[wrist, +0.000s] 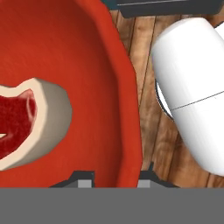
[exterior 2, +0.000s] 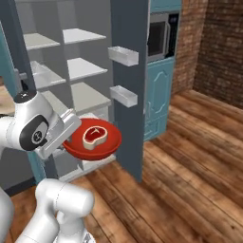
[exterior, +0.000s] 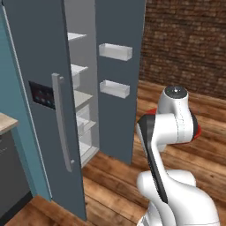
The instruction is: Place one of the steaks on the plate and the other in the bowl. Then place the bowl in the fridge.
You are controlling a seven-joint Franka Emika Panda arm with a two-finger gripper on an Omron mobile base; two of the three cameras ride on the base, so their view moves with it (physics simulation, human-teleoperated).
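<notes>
Right base view: unlabelled steak (exterior 2: 95,134) in tool-held (wrist: 110,183) bowl (exterior 2: 76,144).

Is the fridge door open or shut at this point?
Open: the fridge door stands swung out, baring its shelves and door bins.

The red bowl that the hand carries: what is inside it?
One raw steak lies flat inside the red bowl, near its middle. The bowl's floor under the steak is covered, so nothing can be said of it. The hand grips the rim.
</notes>
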